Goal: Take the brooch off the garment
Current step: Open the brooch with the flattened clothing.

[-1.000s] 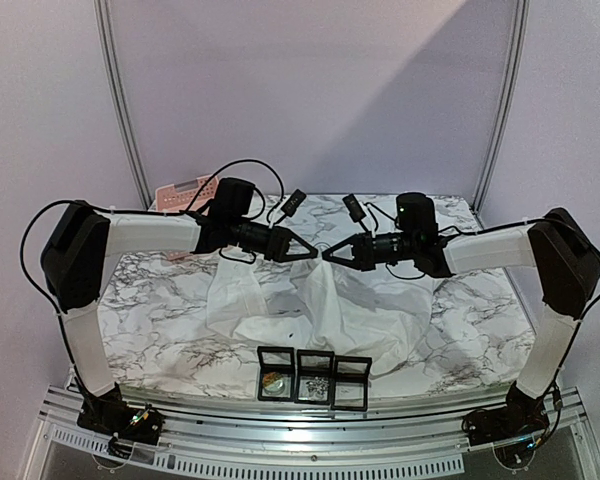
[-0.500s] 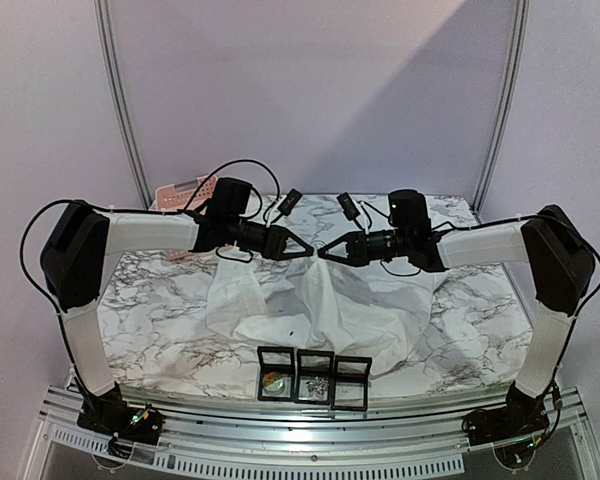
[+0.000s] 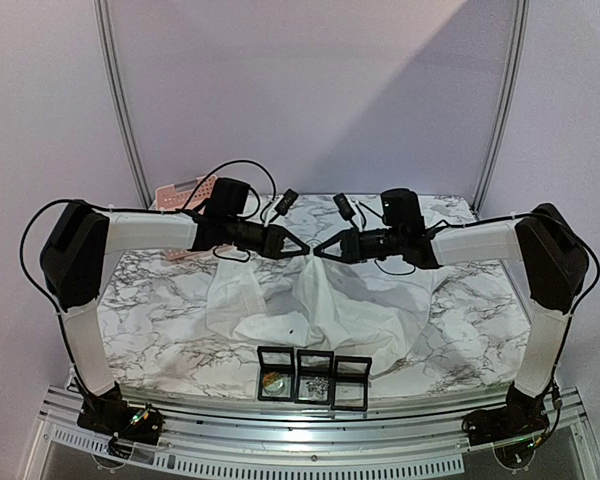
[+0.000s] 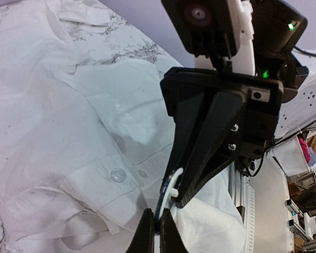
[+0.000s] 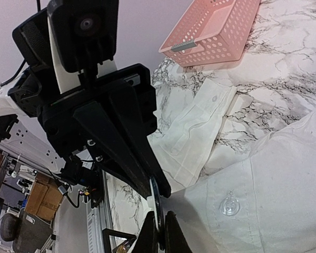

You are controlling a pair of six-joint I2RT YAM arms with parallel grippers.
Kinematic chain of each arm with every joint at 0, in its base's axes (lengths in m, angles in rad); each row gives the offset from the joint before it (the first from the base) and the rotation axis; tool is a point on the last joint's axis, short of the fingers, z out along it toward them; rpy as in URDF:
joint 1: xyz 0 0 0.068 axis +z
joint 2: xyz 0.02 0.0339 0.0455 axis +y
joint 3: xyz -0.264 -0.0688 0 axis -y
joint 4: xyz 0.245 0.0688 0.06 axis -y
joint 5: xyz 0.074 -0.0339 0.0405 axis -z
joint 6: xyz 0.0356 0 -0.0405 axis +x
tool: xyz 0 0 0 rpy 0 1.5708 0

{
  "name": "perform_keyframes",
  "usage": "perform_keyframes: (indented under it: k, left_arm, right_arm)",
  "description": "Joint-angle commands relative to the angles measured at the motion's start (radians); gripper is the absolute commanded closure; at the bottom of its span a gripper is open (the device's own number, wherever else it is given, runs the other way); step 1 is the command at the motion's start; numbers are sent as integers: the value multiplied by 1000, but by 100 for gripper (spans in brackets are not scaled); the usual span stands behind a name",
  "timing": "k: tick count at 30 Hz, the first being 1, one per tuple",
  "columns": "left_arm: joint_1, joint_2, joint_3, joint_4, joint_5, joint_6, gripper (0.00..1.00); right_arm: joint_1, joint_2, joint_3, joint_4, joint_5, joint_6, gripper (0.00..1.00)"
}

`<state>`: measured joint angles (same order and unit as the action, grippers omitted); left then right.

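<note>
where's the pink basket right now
Top view: the pink basket sits at the table's far left corner, behind the left arm; the garment's sleeve lies near it.

We see the garment (image 3: 320, 310) as thin white cloth, matt and heavily wrinkled, with small clear, glossy buttons (image 4: 117, 175) that look like plastic. The table (image 3: 160, 300) beneath it has a smooth, marble-patterned top with a faint sheen. The basket (image 5: 216, 31) is pink plastic, smooth and pierced with rows of holes. The left gripper (image 3: 302, 249) and the right gripper (image 3: 320, 251) both look like matt black plastic, the right one fastened with small shiny metal screws (image 4: 233, 127). The arm shells (image 3: 150, 233) are smooth and white, and the rail (image 3: 310, 425) at the near edge is ribbed, bright metal.
</note>
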<state>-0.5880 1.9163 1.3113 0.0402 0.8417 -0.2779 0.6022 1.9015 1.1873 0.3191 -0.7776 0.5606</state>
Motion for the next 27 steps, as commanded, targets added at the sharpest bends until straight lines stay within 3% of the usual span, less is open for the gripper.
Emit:
perform_keyframes:
  k: [1,17,22,27]
  left_arm:
    - [-29,-17,2,38,110,7,100]
    - [-32,-18,0,46,117,5,100]
    - [-32,-14,0,46,117,3,100]
    - [-32,-14,0,47,117,2,100]
  right_arm:
    - [-31,68,9,-87,211,91,100]
    - [-53,111,34,-114,227,156,100]
    - [-54,117,48,-115,181,113,99]
    - [-53,118,83,-196,230,68,97]
